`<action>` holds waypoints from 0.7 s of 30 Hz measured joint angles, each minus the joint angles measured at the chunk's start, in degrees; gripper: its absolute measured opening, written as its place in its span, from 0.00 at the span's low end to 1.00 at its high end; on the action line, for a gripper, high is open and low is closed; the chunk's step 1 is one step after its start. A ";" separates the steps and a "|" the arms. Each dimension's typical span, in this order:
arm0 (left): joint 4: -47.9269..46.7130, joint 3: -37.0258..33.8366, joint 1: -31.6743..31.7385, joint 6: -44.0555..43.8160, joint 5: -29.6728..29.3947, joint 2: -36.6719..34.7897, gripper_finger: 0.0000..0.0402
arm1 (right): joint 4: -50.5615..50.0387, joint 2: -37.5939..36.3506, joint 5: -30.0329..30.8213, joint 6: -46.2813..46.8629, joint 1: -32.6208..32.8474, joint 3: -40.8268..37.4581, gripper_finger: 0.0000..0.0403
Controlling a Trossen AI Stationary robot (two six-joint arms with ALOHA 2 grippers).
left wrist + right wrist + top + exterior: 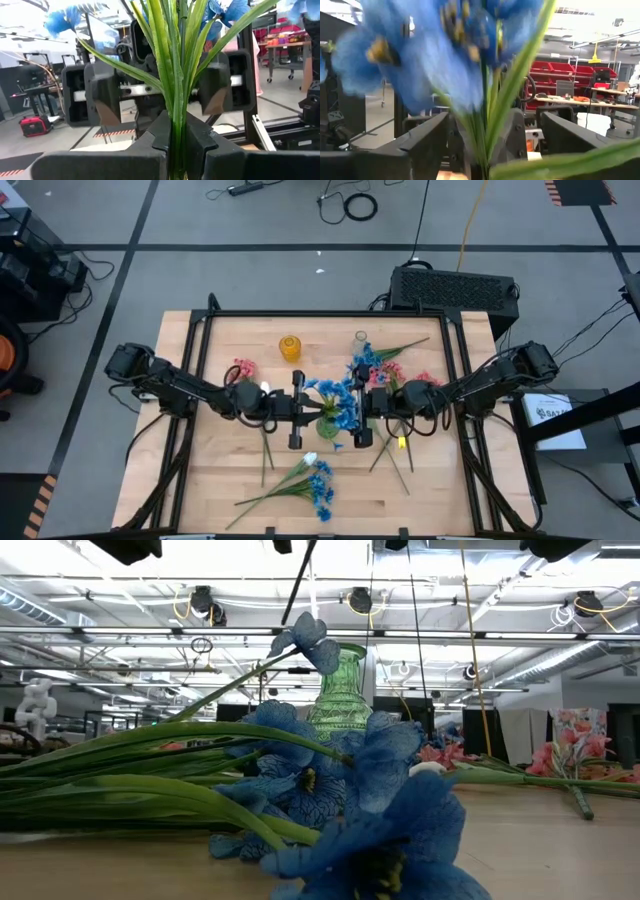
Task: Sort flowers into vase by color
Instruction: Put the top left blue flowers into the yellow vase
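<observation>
A sprig of blue blooms (341,398) on green stems stands upright at the table's middle, over a green glass vase (328,426) (340,690). My left gripper (314,412) (176,146) comes from the left and is shut on its stems. My right gripper (350,416) (485,147) faces it from the right, open, a finger on each side of the blue blooms (445,55) without touching. The sprig's lower end is hidden by the fingers. My left gripper pinches the blue sprig's bundle of green stems and leaves (176,117) between its two fingers, below the blooms. The fingers come level from the table's left, across the stems. The sprig stands upright in the hold, with its blooms above the fingers.
A yellow vase (290,347) and a clear one (360,338) stand toward the far edge. Pink sprigs lie at far left (242,369) and right (405,372). Blue and white sprigs (312,476) lie near the near edge, filling the low view's foreground (330,800).
</observation>
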 joint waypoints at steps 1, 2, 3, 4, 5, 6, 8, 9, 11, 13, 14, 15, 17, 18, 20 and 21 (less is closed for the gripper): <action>0.07 0.00 0.02 0.00 0.01 -0.01 0.07 | -0.05 -0.01 0.00 -0.01 0.00 0.00 0.72; 0.05 0.00 0.05 0.00 0.00 -0.01 0.07 | -0.03 0.00 0.00 -0.10 0.00 0.00 0.70; -0.02 0.00 0.17 0.00 0.00 -0.01 0.07 | 0.04 -0.01 0.00 -0.20 0.00 0.00 0.68; -0.16 0.00 0.27 -0.02 0.00 -0.01 0.07 | 0.22 0.00 0.00 -0.22 0.00 0.00 0.65; -0.14 0.00 0.27 -0.04 0.00 -0.01 0.07 | 0.28 0.00 0.00 -0.22 0.00 0.00 0.63; -0.15 0.00 0.29 -0.04 0.00 -0.01 0.07 | 0.31 0.00 0.00 -0.28 0.00 0.00 0.60; -0.61 0.00 0.30 0.00 0.00 -0.01 0.07 | 0.28 0.00 0.00 -1.03 -0.08 0.00 0.54; -0.86 0.00 0.30 0.00 0.00 -0.01 0.07 | 0.28 0.00 -0.02 -1.17 -0.10 0.00 0.51; -1.24 0.00 0.30 0.00 -0.03 -0.01 0.07 | 0.28 0.00 -0.13 -1.25 -0.27 0.00 0.46; -1.58 0.00 0.30 0.00 -0.17 -0.01 0.07 | 0.16 0.00 -0.17 -1.27 -0.31 0.00 0.41; -1.70 -0.01 0.32 0.00 -0.17 -0.01 0.07 | 0.10 0.00 -0.17 -1.29 -0.31 0.00 0.38; -1.77 -0.02 0.32 0.00 -0.19 -0.01 0.07 | 0.08 0.00 -0.17 -1.29 -0.31 0.00 0.36; -1.82 -0.02 0.32 0.00 -0.20 -0.01 0.07 | 0.08 0.00 -0.20 -1.29 -0.31 0.00 0.32; -1.82 -0.02 0.32 0.00 -0.21 -0.01 0.07 | 0.08 0.00 -0.20 -1.29 -0.31 0.00 0.30; -1.82 -0.02 0.32 0.00 -0.24 -0.01 0.07 | 0.07 0.00 -0.22 -1.29 -0.31 0.00 0.26; -1.82 -0.02 0.32 0.00 -0.26 -0.01 0.07 | -0.01 0.00 -0.22 -1.29 -0.31 0.00 0.24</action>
